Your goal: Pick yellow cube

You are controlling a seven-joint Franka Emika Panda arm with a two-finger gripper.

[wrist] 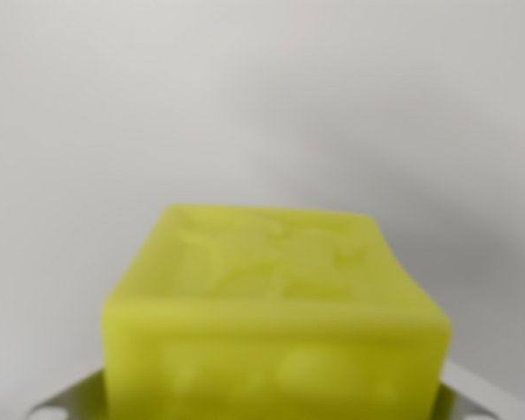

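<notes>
The yellow cube (276, 324) fills the lower middle of the wrist view, from about nine o'clock through six to about three o'clock, with its bottom cut off by the frame's lower edge. It is very close to the camera and out of focus, so its edges look soft. Two of its faces show: a top face that recedes toward twelve o'clock and narrows as it goes, and a front face turned to the camera below it. Both faces carry raised relief shapes (too blurred to read as any letter or figure). The cube sits nearly square to the view, with its nearer right corner reaching a little further toward four o'clock than the left one does toward eight. At the lower corners, at about seven and five o'clock, dark grey pieces of the hand (271, 416) stick out from behind the cube on either side; the piece at seven o'clock (74, 398) looks flat, with a small pale spot on it. The cube hides the fingertips, so I cannot tell whether the hand is clamped on it, merely around it, or apart. Everything above and beside the cube is a plain, pale grey background (262, 96), with a faint darker shade spreading from the cube's upper right toward two o'clock. Whether the cube rests on a table cannot be told.
</notes>
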